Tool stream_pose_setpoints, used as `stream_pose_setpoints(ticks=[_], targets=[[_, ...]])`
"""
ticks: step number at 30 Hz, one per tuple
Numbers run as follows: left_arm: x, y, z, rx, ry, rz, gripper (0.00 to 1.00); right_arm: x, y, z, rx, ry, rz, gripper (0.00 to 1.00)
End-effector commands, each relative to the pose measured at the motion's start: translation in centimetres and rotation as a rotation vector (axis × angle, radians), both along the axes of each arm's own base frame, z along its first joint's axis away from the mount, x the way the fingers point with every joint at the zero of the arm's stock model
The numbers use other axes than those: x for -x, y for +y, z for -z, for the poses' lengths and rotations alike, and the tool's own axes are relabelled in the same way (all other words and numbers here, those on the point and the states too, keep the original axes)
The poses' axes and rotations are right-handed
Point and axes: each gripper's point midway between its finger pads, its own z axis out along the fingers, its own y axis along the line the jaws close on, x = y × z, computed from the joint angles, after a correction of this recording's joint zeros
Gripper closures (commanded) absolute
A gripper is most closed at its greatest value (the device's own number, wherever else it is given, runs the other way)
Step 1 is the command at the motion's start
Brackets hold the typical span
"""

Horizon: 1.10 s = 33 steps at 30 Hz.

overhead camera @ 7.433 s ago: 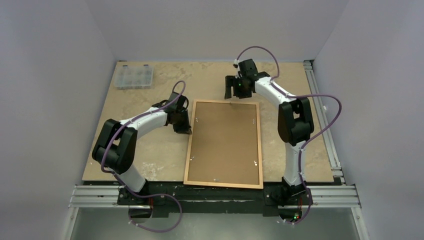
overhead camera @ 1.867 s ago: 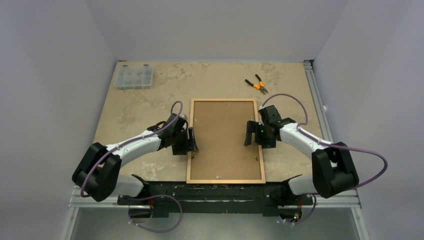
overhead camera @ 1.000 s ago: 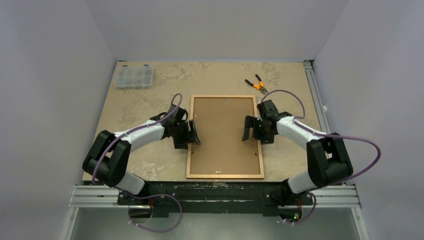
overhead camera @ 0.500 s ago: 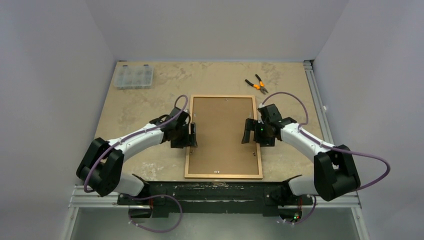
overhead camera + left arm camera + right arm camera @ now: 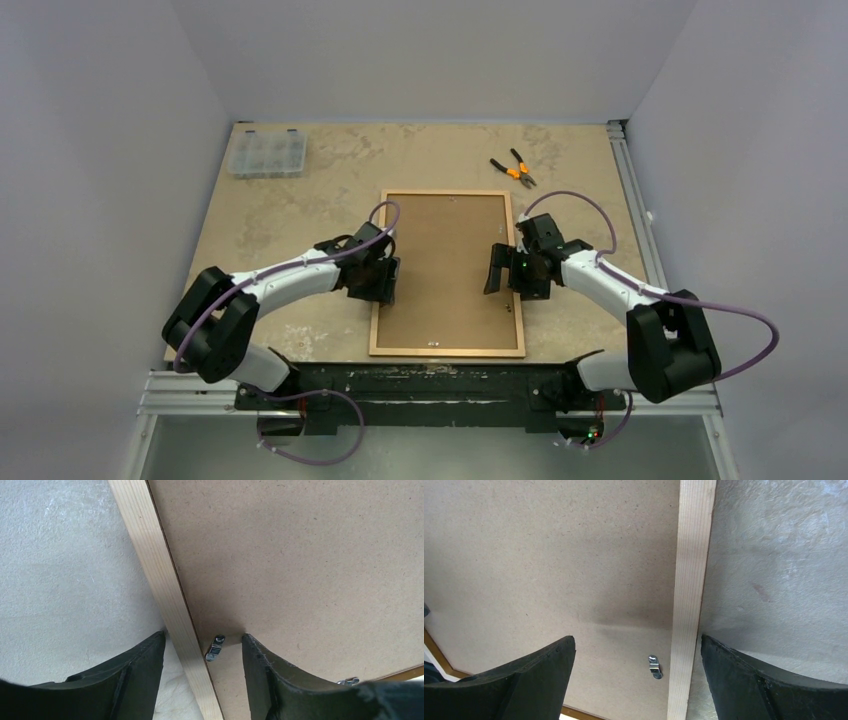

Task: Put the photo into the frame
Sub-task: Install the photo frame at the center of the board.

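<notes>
The frame lies face down on the table, its near rail towards the arm bases, with the brown backing panel seated inside it. The photo shows in no view, so you cannot tell whether it sits under that panel. About two thirds of the way down the frame, the left gripper straddles the frame's left rail, jaws apart and holding nothing, with the left clip between its fingers on the panel just inside the rail. Opposite it, the right gripper straddles the frame's right rail, jaws spread wide and empty, with the right clip likewise just inside the rail. The step looks like working these small metal tabs, so bring one fingertip down beside a tab and sweep it sideways rather than pinching. Work one side at a time, and rest the other arm lightly on its rail so the frame does not slide. Beyond the frame's far right corner lie the pliers. Well off its far left corner sits the organiser box.
</notes>
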Motion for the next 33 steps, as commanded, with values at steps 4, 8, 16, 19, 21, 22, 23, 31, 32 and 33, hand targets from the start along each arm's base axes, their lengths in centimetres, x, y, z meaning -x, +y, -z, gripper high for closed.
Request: stream_pose_setpoints(ticks=[4,8,16,19,21,22,23,31,32,33], targets=[[-0.4,-0.4,-0.4,0.005,-0.041,0.041,0.52,0.0,1.0,-0.2,-0.05,-0.004,-0.005,0.07],[-0.1,-0.3,-0.4,0.005,-0.034,0.048,0.51,0.0,1.0,-0.3,-0.051,-0.006,-0.006,0.07],[0.5,-0.3,-0.1,0.023,-0.033,0.038,0.63,0.0,1.0,0.1,-0.052,0.0,-0.008,0.07],[0.6,-0.4,0.1,0.028,-0.033,0.04,0.66,0.1,1.1,0.2,-0.057,0.004,-0.01,0.07],[0.7,-0.5,0.2,0.028,-0.031,0.05,0.68,0.1,1.1,0.3,-0.057,0.004,-0.009,0.07],[0.7,-0.4,0.3,0.024,-0.028,0.052,0.68,0.1,1.1,0.3,-0.057,0.005,-0.01,0.07],[0.7,-0.4,0.4,0.019,-0.027,0.053,0.7,0.0,1.1,0.2,-0.057,0.002,-0.009,0.07],[0.5,-0.5,0.4,0.012,-0.033,0.061,1.0,0.1,1.1,0.4,-0.055,0.007,-0.009,0.07],[0.4,-0.5,0.3,0.014,-0.036,0.063,1.0,0.1,1.1,0.4,-0.054,0.006,-0.009,0.07],[0.4,-0.5,0.3,0.013,-0.039,0.064,1.0,0.1,1.0,0.4,-0.052,0.006,-0.011,0.07]])
